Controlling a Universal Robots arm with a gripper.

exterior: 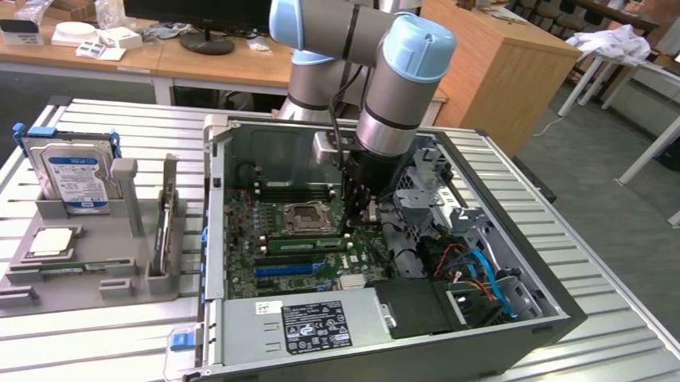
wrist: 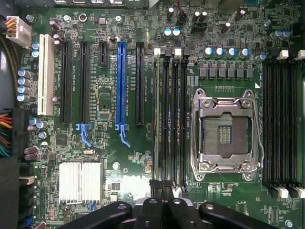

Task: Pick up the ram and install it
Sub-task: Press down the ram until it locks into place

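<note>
Wrist view: thin green ram (wrist: pixel 157 114) edge-on in mobo slot.

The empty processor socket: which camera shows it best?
The wrist view: the processor socket sits square-on, its metal frame and contact grid plain. In the exterior view the socket appears small and slanted beside the arm.

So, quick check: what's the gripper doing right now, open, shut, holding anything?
Gripper: shut, down over the memory slots beside the CPU socket; it isn't holding anything.
</note>
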